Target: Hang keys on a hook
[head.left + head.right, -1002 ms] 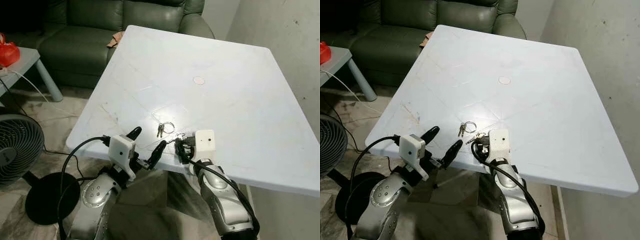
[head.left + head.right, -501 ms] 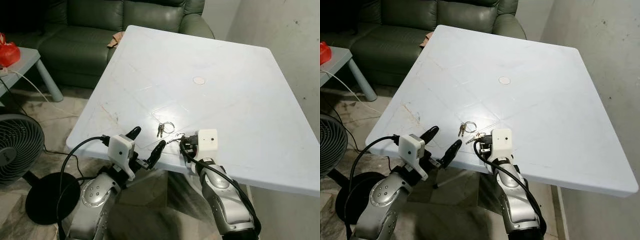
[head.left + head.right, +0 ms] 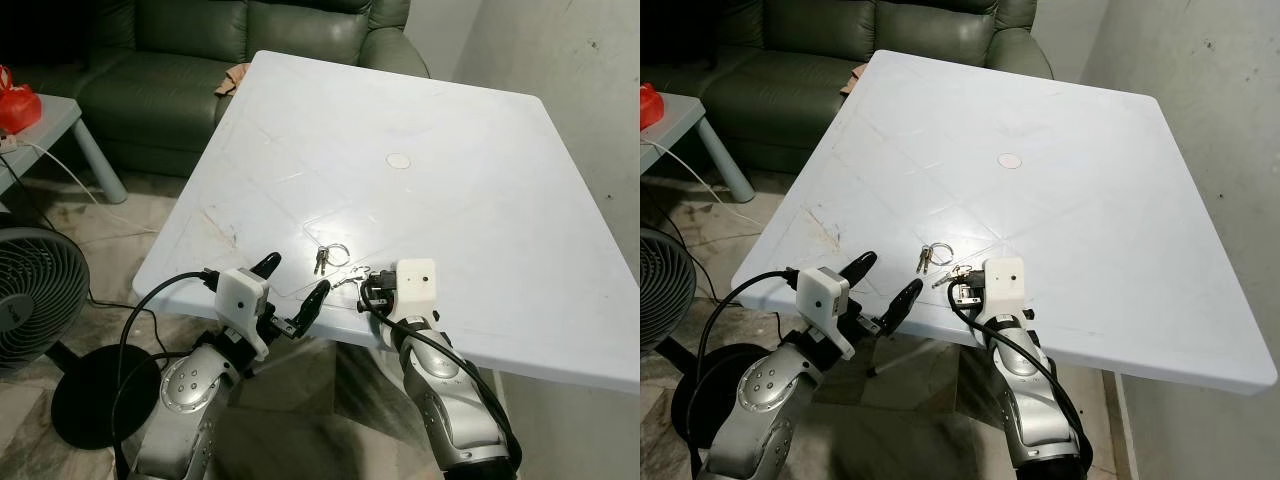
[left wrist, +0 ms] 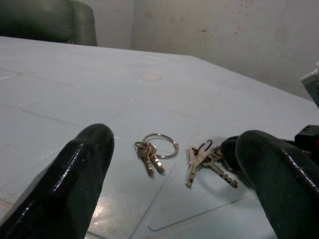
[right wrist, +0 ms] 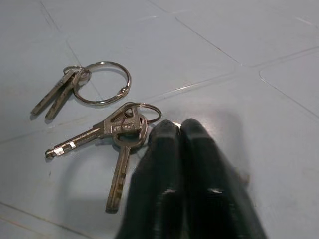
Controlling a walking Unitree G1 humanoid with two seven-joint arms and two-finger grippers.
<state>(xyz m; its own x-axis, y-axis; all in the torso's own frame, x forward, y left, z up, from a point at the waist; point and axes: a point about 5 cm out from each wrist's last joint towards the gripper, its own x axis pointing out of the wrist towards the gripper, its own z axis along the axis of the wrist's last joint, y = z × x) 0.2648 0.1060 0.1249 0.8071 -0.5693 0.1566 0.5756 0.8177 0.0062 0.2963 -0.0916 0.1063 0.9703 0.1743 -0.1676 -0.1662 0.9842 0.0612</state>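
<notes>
we stood at the near edge of a big white table (image 3: 470,190), with a green sofa (image 3: 200,60) beyond its far side and a black fan (image 3: 35,300) on the floor to our left. a small round mark (image 3: 398,160) sat well out on the tabletop.

our left gripper (image 3: 293,288) hovered at the table's near edge with its two black fingers (image 4: 75,179) spread wide apart, holding nothing. our right gripper (image 5: 180,130) lay low on the table just to the right of it, its fingers pressed together side by side, their tips touching the ring of one key bunch (image 5: 117,142).

two sets of keys lay flat on the table near that edge. the second bunch (image 5: 79,87), on a larger ring, lay just beyond the first, apart from both grippers.
</notes>
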